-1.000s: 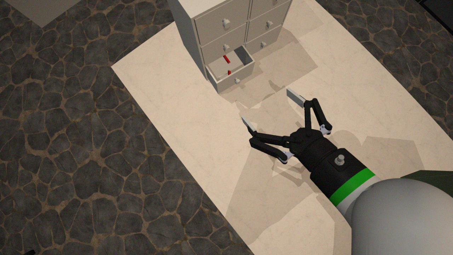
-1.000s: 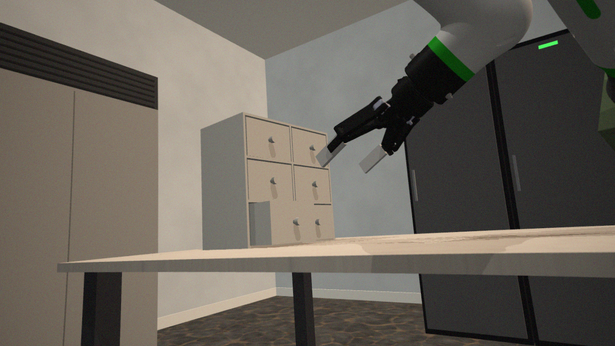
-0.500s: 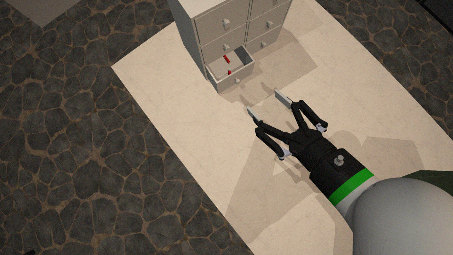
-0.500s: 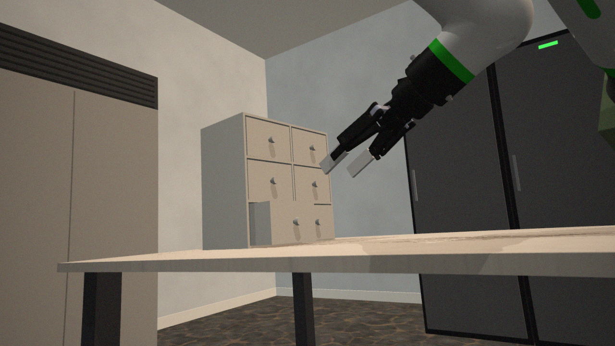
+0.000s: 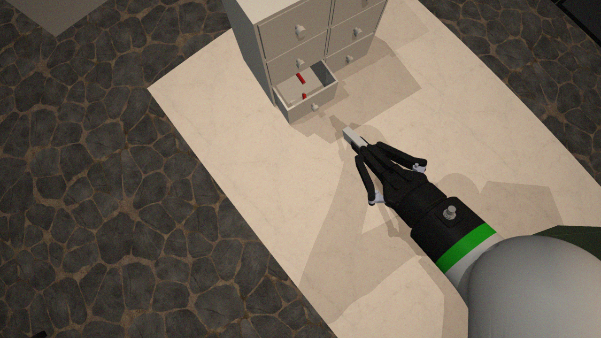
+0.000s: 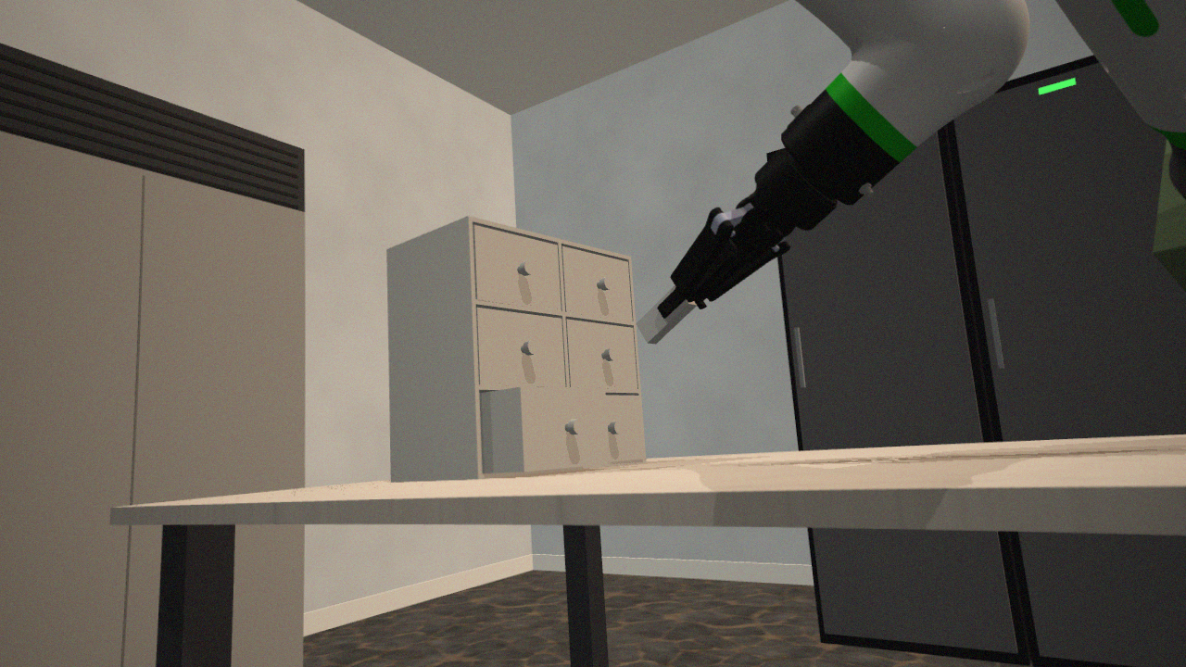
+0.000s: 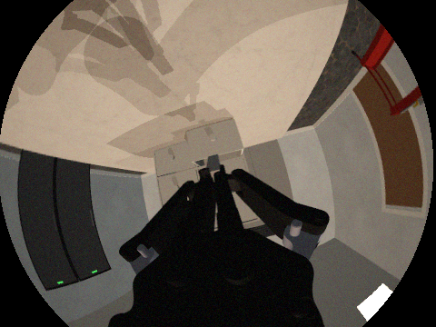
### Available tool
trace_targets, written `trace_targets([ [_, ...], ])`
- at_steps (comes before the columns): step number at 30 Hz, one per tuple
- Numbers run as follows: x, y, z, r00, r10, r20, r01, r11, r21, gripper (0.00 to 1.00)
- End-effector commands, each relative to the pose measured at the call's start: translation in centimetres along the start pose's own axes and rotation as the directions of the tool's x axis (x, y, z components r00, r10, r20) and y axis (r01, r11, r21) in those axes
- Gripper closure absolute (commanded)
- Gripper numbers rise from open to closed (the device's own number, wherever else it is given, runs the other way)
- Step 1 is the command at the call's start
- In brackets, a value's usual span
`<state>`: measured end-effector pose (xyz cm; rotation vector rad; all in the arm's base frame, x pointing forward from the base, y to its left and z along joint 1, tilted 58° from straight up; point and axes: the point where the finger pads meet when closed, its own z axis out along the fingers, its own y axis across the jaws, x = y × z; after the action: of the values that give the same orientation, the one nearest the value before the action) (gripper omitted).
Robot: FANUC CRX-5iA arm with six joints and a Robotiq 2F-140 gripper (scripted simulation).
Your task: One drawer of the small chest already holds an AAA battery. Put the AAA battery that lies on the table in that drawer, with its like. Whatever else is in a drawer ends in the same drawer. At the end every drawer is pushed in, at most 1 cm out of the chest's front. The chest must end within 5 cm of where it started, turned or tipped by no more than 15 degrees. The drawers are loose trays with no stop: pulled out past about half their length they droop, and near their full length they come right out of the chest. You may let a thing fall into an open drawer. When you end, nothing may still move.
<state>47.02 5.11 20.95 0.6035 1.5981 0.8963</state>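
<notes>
Now my pincer (image 5: 352, 137), pressed together on nothing, risks shoving the chest (image 5: 248, 31) when closing the open drawer (image 5: 308, 105).

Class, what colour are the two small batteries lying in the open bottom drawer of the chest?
Red; both batteries show best in the top view.
</notes>
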Motion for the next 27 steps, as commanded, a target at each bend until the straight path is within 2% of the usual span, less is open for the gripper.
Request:
trace_targets([
  [1, 0.0, 0.0, 0.0, 1.000, 0.000, 0.000, 0.000, 1.000, 0.000, 1.00],
  [7, 0.3, 0.0, 0.7, 1.000, 0.000, 0.000, 0.000, 1.000, 0.000, 1.00],
  [14, 1.5, 0.0, 3.2, 1.000, 0.000, 0.000, 0.000, 1.000, 0.000, 1.00],
  [16, 1.5, 0.0, 3.2, 1.000, 0.000, 0.000, 0.000, 1.000, 0.000, 1.00],
  [27, 4.0, 0.0, 8.6, 1.000, 0.000, 0.000, 0.000, 1.000, 0.000, 1.00],
])
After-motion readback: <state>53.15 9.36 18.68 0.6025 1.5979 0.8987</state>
